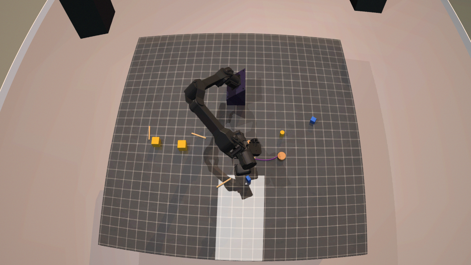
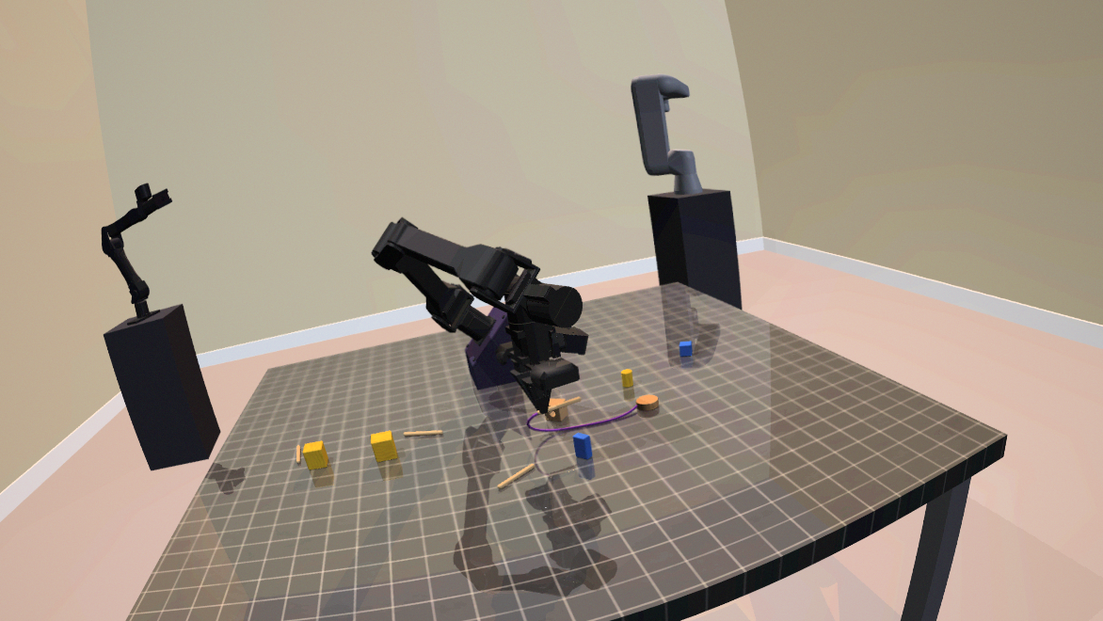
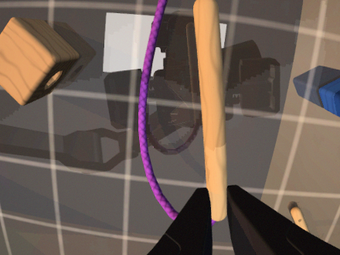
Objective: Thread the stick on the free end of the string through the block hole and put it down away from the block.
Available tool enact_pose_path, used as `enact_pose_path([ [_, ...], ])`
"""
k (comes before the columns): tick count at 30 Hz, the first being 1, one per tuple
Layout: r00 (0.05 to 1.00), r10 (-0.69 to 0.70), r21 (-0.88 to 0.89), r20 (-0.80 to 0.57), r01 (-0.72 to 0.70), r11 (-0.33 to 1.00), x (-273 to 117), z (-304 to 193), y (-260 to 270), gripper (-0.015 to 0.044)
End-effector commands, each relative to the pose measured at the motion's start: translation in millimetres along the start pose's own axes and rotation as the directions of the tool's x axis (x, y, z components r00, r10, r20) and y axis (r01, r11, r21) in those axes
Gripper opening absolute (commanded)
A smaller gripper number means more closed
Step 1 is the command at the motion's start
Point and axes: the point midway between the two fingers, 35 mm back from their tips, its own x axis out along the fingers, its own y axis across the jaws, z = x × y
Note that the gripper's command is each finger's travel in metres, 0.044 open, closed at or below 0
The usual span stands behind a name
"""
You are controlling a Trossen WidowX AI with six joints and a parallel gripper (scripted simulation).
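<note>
My gripper (image 2: 545, 406) (image 3: 216, 197) is shut on the stick (image 2: 569, 402) (image 3: 210, 77) near its string end and holds it above the table; the fingers are hidden under the arm in the top view. The wooden block (image 2: 558, 414) (image 3: 31, 58) stands on the table, apart from the stick in the wrist view. Its hole (image 3: 53, 79) faces toward the stick's side there. In the exterior view the stick crosses in front of the block. The purple string (image 1: 266, 160) (image 2: 586, 424) (image 3: 143, 116) curves outside the block to the round button (image 1: 281, 155) (image 2: 647, 402).
A blue block (image 1: 248, 179) (image 2: 583, 446) (image 3: 332, 93) and a loose stick (image 1: 223, 182) (image 2: 516, 475) (image 3: 298, 218) lie near the gripper. A yellow cylinder (image 1: 282, 133) (image 2: 627, 377) stands beyond the button. Two yellow cubes (image 1: 181, 144) (image 2: 383, 446) and two more loose sticks (image 1: 198, 135) lie left.
</note>
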Motion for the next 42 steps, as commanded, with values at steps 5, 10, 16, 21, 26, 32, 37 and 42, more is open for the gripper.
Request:
enact_pose_path([
  [5,1.000,0.000,-0.272,0.002,0.000,0.962,0,6,-4,0.0000],
  [10,1.000,0.000,-0.440,0.002,0.001,0.898,0,9,-6,0.0000],
  [16,1.000,-0.001,-0.617,0.001,0.001,0.787,0,13,-9,0.0000],
  [21,1.000,-0.001,-0.636,0.001,0.001,0.772,0,14,-9,0.0000],
  [26,1.000,-0.001,-0.635,0.001,0.002,0.772,0,11,-13,0.0000],
  [32,1.000,-0.002,-0.635,0.001,0.002,0.772,0,5,-18,0.0000],
  [37,1.000,-0.002,-0.635,0.001,0.002,0.773,0,0,-23,0.0000],
  [42,1.000,-0.003,-0.635,0.001,0.002,0.773,0,-5,-28,0.0000],
])
